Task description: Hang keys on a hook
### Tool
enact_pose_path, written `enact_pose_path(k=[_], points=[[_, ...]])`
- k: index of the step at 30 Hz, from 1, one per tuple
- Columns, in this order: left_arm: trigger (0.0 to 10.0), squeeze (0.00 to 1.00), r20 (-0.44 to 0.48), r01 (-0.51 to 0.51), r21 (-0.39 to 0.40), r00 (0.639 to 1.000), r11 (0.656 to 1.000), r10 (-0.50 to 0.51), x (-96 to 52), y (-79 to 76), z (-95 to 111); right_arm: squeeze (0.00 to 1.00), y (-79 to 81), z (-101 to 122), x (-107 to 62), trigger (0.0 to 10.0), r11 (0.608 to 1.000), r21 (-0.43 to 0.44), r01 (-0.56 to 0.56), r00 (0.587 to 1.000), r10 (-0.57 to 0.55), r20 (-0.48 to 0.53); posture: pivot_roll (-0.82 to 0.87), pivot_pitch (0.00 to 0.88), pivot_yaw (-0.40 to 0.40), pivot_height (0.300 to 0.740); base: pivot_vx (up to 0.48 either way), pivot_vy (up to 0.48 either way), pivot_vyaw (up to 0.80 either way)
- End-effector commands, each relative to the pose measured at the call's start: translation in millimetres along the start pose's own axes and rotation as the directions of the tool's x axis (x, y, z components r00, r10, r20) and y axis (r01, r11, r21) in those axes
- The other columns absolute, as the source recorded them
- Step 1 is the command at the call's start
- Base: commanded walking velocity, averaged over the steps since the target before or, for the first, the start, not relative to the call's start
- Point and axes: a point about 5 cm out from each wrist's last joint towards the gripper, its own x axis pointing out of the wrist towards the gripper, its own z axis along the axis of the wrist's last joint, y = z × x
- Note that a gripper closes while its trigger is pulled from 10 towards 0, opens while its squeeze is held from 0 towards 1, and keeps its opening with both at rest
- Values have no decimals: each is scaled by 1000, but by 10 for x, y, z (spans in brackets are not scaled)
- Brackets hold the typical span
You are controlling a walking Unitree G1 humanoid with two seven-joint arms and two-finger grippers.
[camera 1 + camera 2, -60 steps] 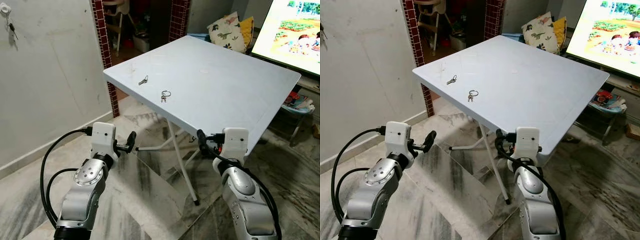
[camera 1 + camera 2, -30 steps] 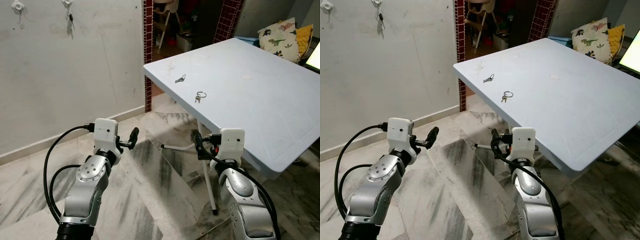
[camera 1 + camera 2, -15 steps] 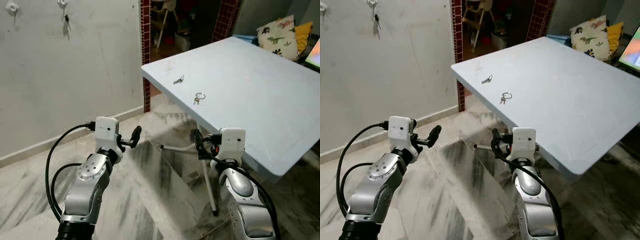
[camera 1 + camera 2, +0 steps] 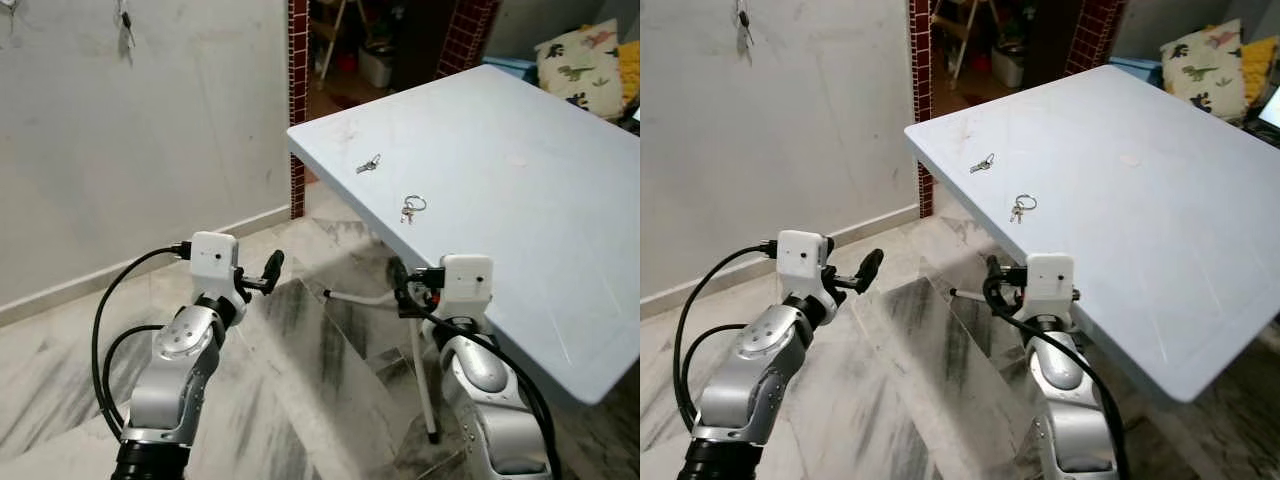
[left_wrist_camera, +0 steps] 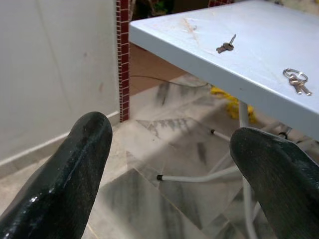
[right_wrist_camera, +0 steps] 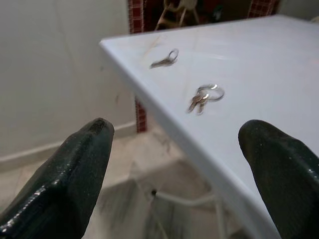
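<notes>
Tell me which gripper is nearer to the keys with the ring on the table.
Right. The right gripper sits just above the table edge near the ring keys; the left gripper is farther off, over the floor.

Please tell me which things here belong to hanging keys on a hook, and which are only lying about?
For the job: key ring with keys, single key, both on the white table; keys already hanging on the wall; left end effector, right end effector.

Only lying about: dinosaur cushion, high chair legs.
</notes>
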Motion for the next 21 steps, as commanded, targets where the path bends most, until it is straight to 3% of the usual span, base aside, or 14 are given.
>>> enact_pose_path(k=[1, 21], points=[[10000, 0, 11, 54, -11, 998, 998, -54, 41, -127, 40, 0, -112, 10, -11, 10000, 999, -15, 42, 999, -42, 5, 57, 32, -33, 740, 409, 0, 0], [10000, 0, 4, 62, -22, 998, 998, -62, 35, -151, 36, 0, -109, -43, -14, 10000, 999, -19, 45, 999, -45, -20, 58, 39, -32, 740, 388, 0, 0]])
